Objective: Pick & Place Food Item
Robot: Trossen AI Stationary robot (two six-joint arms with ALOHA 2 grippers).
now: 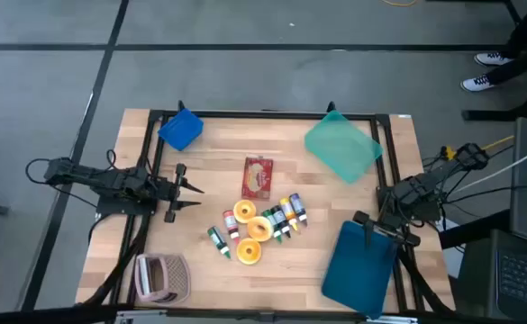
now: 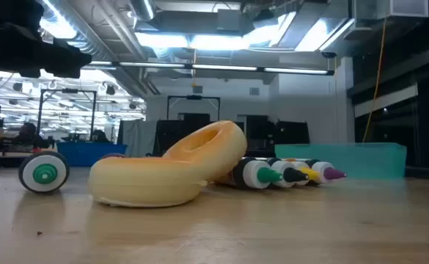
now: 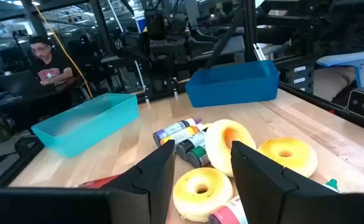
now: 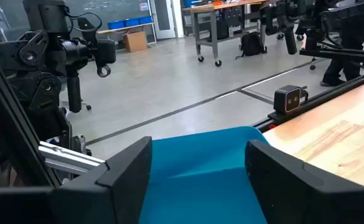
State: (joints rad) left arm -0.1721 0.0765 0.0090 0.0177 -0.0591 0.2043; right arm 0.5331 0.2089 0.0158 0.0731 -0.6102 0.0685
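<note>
Three yellow ring doughnuts [image 1: 249, 252] [image 1: 257, 227] [image 1: 244, 213] lie near the middle of the table; in the low view one doughnut [image 2: 207, 150] leans on another [image 2: 148, 183]. A red food packet [image 1: 257, 177] lies flat just beyond them. My left gripper [image 1: 189, 195] is open and level at the table's left, pointing at the doughnuts [image 3: 200, 186] from a short way off. My right gripper [image 1: 371, 229] is open at the table's right, over the far edge of a dark blue tray [image 1: 362, 265], which shows between its fingers [image 4: 200, 168].
Several small paint bottles [image 1: 286, 216] lie beside the doughnuts, and a green-capped one [image 1: 218, 241] lies to their left. A blue bin [image 1: 181, 130] stands at the far left, a teal bin [image 1: 341, 146] at the far right, and a pink basket [image 1: 161, 277] at the near left.
</note>
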